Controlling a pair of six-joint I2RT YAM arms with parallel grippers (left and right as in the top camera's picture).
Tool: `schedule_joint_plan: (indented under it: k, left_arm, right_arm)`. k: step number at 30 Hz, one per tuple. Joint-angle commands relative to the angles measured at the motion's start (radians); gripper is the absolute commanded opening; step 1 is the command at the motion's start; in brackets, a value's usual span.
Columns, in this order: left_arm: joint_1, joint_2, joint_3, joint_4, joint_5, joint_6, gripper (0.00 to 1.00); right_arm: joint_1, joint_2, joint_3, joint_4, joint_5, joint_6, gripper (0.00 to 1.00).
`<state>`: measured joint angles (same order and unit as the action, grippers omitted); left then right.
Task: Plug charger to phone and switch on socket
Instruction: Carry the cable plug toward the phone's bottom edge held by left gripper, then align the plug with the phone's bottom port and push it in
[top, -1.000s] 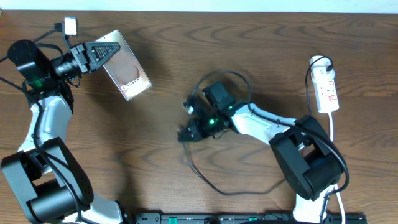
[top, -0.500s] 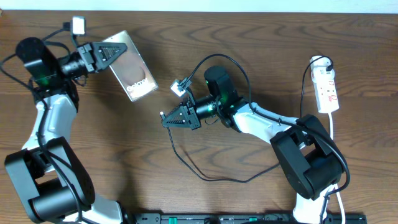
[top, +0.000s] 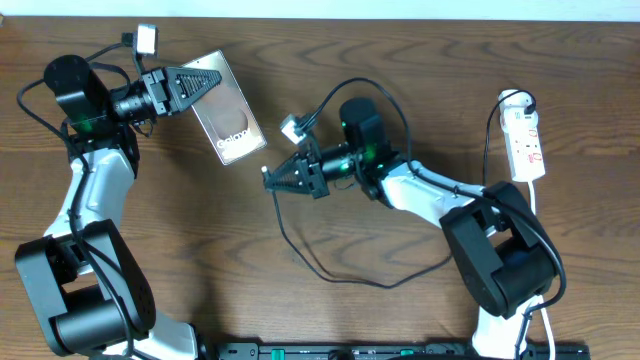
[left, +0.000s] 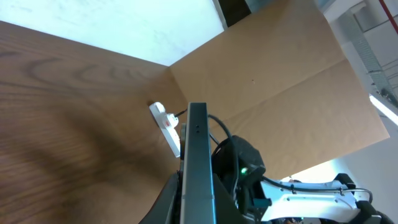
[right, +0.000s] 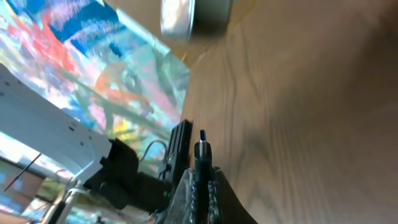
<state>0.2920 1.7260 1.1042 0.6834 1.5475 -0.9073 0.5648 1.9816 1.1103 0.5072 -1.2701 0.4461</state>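
Note:
My left gripper (top: 192, 86) is shut on the phone (top: 229, 109), a silvery slab with "Galaxy" lettering, held up in the air at the upper left. In the left wrist view the phone (left: 198, 158) shows edge-on between the fingers. My right gripper (top: 283, 178) is shut on the charger plug (right: 203, 155), tip pointing to the back, a gap still between it and the phone. The charger's thin black cable (top: 330, 275) loops over the table below. The white socket (top: 526, 143) lies at the far right, also seen in the left wrist view (left: 166, 126).
The socket's white cord (top: 534, 210) runs down the right side past the right arm's base (top: 505, 262). The left arm's base (top: 80, 300) stands at the lower left. A black rail (top: 380, 350) lines the front edge.
My right gripper rose from the table with the charger plug and turned left. My left gripper carried the phone rightward, toward the plug.

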Motion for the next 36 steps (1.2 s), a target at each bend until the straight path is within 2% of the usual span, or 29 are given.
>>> schedule_joint_plan:
  k: [1,5,36]
  left_arm:
    - [-0.007,-0.014,0.010,0.006,0.024,0.018,0.08]
    - [-0.037,-0.014,0.008,0.006,0.024,0.058,0.07]
    - [-0.082,-0.014,-0.005,-0.031,0.024,0.070,0.08]
  right_arm:
    - [-0.018,0.000,0.002,0.047,-0.034,0.053,0.01]
    - [-0.010,0.000,0.002,0.134,-0.092,0.059,0.01]
    - [-0.008,0.000,0.002,0.133,-0.090,0.055,0.01]
